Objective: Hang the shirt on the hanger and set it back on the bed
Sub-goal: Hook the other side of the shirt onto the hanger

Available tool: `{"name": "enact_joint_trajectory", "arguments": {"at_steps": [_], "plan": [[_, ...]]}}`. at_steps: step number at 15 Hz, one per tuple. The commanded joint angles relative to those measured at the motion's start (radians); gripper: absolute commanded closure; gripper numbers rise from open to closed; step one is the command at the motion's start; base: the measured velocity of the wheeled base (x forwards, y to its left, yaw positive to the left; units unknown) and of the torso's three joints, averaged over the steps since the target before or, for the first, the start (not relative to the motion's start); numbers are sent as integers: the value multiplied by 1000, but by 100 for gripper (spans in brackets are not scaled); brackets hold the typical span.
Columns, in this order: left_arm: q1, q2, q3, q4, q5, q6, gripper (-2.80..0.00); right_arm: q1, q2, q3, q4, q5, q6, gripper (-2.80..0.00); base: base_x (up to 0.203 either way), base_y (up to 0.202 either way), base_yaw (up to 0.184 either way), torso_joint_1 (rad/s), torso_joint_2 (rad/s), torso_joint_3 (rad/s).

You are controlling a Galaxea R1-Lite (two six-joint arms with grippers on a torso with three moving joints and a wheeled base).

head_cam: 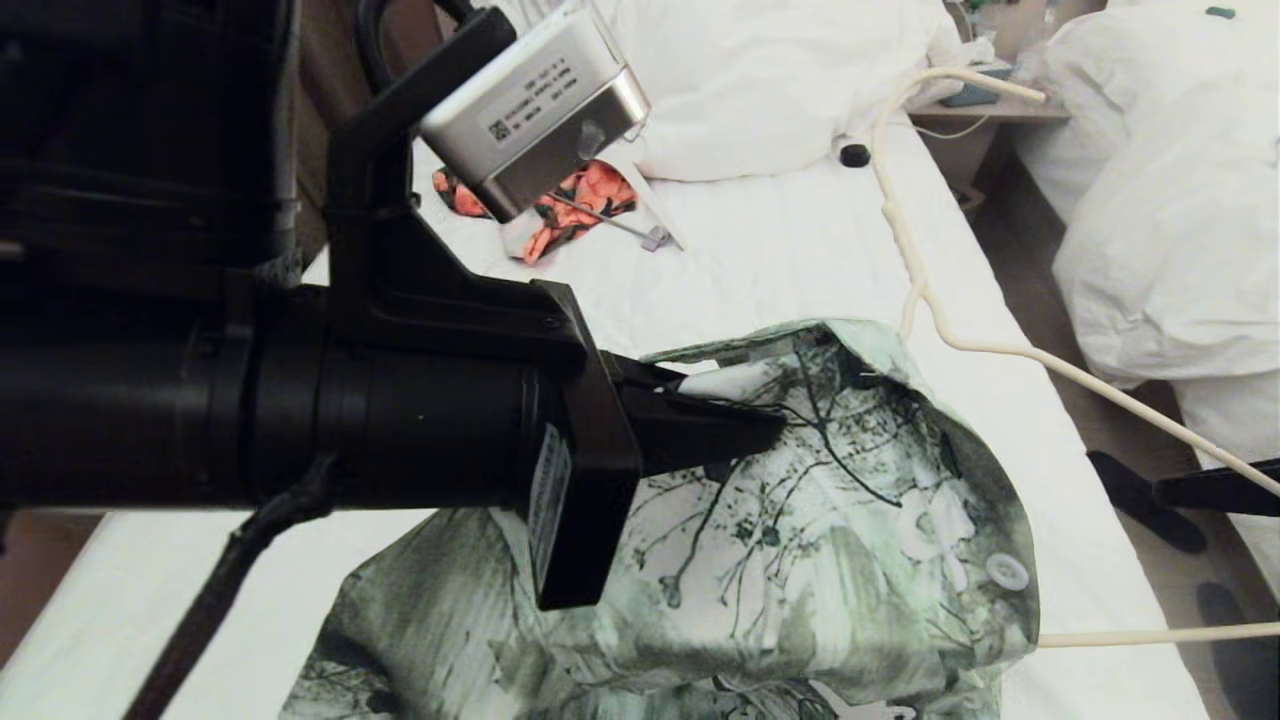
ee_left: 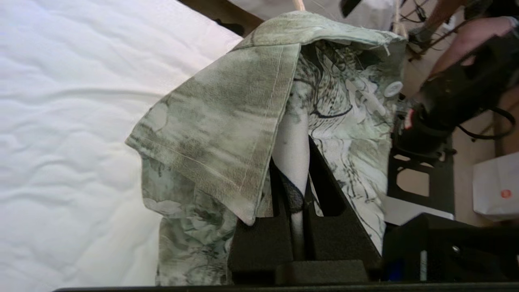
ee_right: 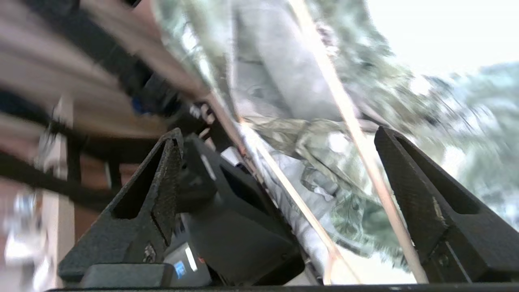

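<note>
Head view: left tool pinching shirt collar, lifted above bed. Right tool wide, hanger wire between fingers, ungripped. Risk: hanger slips; thin pinch loses shirt.

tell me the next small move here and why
Probably the left gripper, shut on the shirt and holding it above the bed, should draw the fabric further along the hanger. The hanger's arm enters the shirt, and the right gripper is open around its wires.
</note>
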Motion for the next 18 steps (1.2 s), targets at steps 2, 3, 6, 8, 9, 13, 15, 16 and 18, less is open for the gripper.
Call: {"name": "enact_joint_trajectory", "arguments": {"at_steps": [2, 3, 6, 8, 9, 13, 15, 16, 18], "plan": [[12, 15, -13, -39, 54, -41, 0, -43, -30, 21, 7, -42, 29, -280, 0, 0, 0, 0, 0, 0], [16, 16, -13, -74, 93, -55, 0, -59, -36, 39, 6, -65, 30, -280, 0, 0, 0, 0, 0, 0], [37, 22, -15, -171, 180, -99, 0, -135, -42, 98, -12, -131, 24, 0, 0, 0, 0, 0, 0, 0], [45, 22, -10, -195, 216, -129, 0, -210, -13, 95, -17, -175, 39, 0, 0, 0, 0, 0, 0, 0], [51, 18, -6, -195, 216, -131, 0, -239, 2, 74, -19, -178, 96, 0, 0, 0, 0, 0, 0, 0], [52, 2, 23, -195, 215, -136, 0, -268, 49, -3, -11, -179, 182, 0, 0, 0, 0, 0, 0, 0], [53, 2, 38, -195, 215, -137, 0, -269, 70, -59, 60, -181, 179, 0, 0, 0, 0, 0, 0, 0], [53, 0, 41, -195, 215, -140, 0, -269, 89, -98, 130, -181, 171, 0, 0, 0, 0, 0, 0, 0], [53, -7, 43, -195, 213, -140, 0, -269, 114, -130, 176, -183, 137, 0, 0, 0, 0, 0, 0, 0]]}}
